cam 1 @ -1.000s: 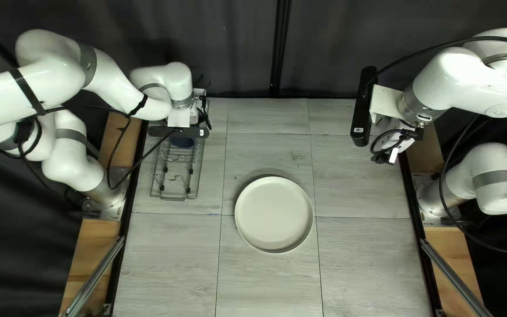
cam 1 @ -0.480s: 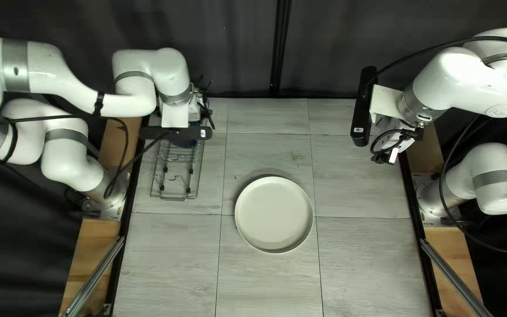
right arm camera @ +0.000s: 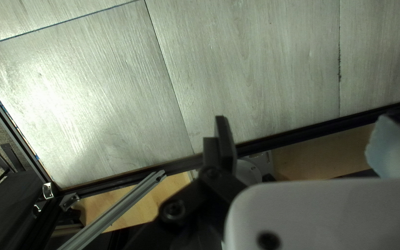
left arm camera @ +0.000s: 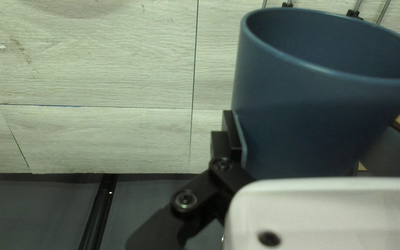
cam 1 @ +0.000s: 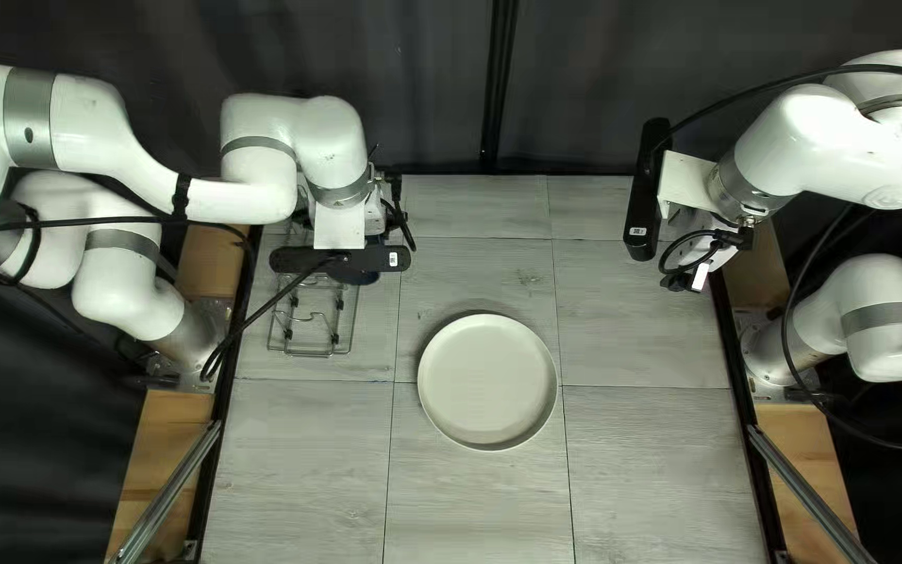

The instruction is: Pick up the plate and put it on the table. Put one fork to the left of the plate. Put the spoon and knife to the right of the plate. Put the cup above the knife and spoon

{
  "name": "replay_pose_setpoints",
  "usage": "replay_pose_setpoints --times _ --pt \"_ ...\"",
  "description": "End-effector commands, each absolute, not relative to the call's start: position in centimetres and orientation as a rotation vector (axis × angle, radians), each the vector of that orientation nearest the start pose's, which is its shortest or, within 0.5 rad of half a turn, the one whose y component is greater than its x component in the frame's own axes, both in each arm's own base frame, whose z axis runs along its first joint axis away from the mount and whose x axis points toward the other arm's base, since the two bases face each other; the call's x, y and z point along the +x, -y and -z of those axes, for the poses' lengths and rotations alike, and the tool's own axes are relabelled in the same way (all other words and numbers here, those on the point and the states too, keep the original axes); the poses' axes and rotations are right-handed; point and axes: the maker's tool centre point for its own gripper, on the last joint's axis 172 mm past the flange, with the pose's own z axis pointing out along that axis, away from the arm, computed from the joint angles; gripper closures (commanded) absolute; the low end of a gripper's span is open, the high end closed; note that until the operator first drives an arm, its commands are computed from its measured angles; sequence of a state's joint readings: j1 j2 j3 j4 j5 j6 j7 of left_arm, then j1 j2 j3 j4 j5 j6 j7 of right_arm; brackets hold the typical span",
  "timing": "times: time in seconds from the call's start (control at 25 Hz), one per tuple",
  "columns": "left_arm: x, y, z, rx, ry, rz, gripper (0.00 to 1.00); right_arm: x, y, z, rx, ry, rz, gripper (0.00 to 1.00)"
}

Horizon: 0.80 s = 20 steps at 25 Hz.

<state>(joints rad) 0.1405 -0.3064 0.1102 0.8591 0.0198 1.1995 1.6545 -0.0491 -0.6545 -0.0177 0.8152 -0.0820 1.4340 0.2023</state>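
My left gripper is above the back of the wire rack, its fingers hidden from above; the dark blue cup peeks out beneath it. In the left wrist view, the cup sits between both fingers of my left gripper, mouth facing the camera, slightly tilted, pressed from two sides. The off-white plate lies flat mid-table. Over the table's back right, my right gripper hangs beside its arm; in the right wrist view this gripper has widely parted fingers and holds nothing.
The wire rack stands at the table's left side, partly under my left arm. A black frame rail edges the table beneath my right gripper. The dark curtain hangs behind the far edge.
My left gripper rose well up while moving right and toward the near edge, carrying the cup. The plate, rack and right arm stay in place.
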Motion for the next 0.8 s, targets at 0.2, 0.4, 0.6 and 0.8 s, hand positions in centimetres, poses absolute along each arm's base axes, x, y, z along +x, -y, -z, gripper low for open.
replay_pose_setpoints --times 0.2,0.4,0.6,0.8 --pt "38.4 -7.5 -24.5 -2.512 -1.892 0.243 1.0 29.6 4.0 -30.8 -3.183 -0.409 0.065 0.0" --pt "40.6 -7.9 -24.5 -2.584 -1.745 0.407 1.0 29.6 4.0 -30.8 -3.183 -0.409 0.065 0.0" --pt "43.2 -6.3 -24.8 -2.569 -1.568 0.634 1.0 29.6 4.0 -30.8 -3.183 -0.409 0.065 0.0" --pt "43.2 -6.3 -24.8 -2.569 -1.568 0.634 1.0 29.6 4.0 -30.8 -3.183 -0.409 0.065 0.0"
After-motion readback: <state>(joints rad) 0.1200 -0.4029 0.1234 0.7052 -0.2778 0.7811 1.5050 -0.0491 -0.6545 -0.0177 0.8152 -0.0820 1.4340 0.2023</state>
